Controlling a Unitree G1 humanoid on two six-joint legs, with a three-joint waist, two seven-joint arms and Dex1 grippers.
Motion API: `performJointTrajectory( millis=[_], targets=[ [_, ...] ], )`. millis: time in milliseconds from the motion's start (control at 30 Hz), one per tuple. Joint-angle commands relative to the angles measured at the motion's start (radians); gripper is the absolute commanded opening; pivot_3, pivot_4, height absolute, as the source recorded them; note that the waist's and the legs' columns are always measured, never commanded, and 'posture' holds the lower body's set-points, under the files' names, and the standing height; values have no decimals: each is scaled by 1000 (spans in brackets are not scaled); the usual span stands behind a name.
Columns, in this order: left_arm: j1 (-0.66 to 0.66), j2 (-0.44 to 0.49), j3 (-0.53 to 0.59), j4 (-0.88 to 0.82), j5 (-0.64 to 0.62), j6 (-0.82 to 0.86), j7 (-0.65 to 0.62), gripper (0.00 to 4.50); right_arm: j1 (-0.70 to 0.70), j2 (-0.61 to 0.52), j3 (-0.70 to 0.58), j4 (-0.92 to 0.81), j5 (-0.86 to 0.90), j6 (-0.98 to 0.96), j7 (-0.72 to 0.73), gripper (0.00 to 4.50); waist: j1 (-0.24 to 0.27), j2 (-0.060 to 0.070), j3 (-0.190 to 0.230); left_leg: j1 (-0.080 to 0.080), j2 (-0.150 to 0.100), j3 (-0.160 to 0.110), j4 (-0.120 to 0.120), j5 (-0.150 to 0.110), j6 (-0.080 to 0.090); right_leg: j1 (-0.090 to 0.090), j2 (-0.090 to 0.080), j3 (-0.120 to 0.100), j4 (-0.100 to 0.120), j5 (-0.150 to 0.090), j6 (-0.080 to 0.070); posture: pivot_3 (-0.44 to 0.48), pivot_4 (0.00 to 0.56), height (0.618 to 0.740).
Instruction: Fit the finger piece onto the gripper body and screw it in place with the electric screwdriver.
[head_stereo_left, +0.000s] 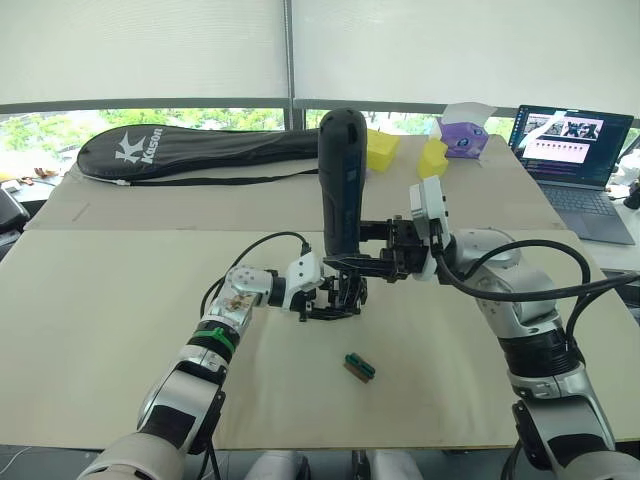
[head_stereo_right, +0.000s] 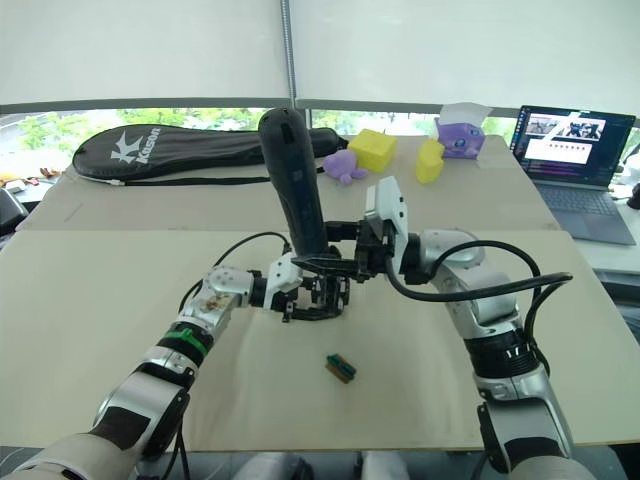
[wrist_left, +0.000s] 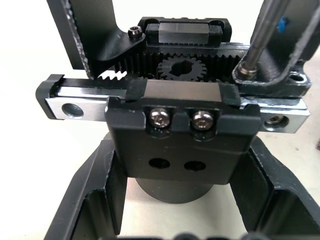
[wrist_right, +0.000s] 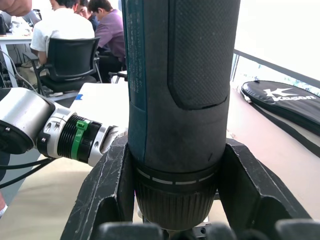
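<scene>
At frame centre, my left claw clamps the gripper body steady, while my right claw grips the electric screwdriver upright, its bit seated on a screw.

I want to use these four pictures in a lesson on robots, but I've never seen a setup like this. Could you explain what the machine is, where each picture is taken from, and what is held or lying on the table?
This is a humanoid robot with two arms, each ending in a two-fingered gripper. The two wide pictures come from cameras on its head, looking down over its arms at a table. The two close-ups come from cameras on each wrist.

The right gripper clasps the electric screwdriver, a dark pen-shaped tool held upright with its bit pointing down. The left gripper holds the gripper body, a small black mechanism. In the left wrist picture you see its gear teeth, two screws, and the screwdriver's metal bit reaching a corner of it.

On the table lie a small green-and-brown block, a black racket bag, yellow and purple toys and a laptop.
</scene>
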Motion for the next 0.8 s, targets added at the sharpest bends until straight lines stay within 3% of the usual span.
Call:
performJointTrajectory(
  millis=[33, 433, 600, 733, 767, 800],
  targets=[
    [-27, 10, 14, -17, -7, -17, -12, 2302, 29, -38, 16, 29, -49, 59, -16, 1918, 0, 0, 0, 0, 0, 0, 0, 0, 0, 0, 0, 0, 0, 0, 0, 0, 150, 740],
    [-24, 8, 3, 6, 5, -26, -32, 2302, -177, 28, -189, -171, 253, 205, -148, 1918, 0, 0, 1, -4, 0, 0, 0, 0, 0, -4, 0, 0, 0, 0, 0, 0, 150, 740],
    [-42, 5, 6, 24, 9, -12, -26, 2302, -172, 21, -212, -262, 380, 296, -169, 1918, 0, 0, 1, -4, 0, 0, -1, 0, 0, -4, 0, -1, 0, 0, 0, 0, 150, 740],
    [-60, 35, 19, 18, -4, 7, -60, 4197, -107, -19, -214, -333, 443, 339, -135, 1918, 1, 0, 1, -4, 0, 0, 0, 0, 0, -3, 0, 0, 0, 0, 0, 0, 150, 740],
    [-60, 48, 21, 8, -6, 4, -68, 4500, -92, -29, -215, -348, 454, 344, -129, 1918, 0, 0, 1, -4, 0, 0, 0, 0, 0, -3, 0, 0, 0, 0, 0, 0, 150, 740],
    [-56, 63, 22, -10, -11, 4, -83, 4500, -78, -39, -216, -361, 462, 348, -124, 1918, 0, 0, 1, -4, 0, 0, -1, 0, 0, -3, 0, 0, 0, 0, 0, 0, 150, 740]
  ],
)
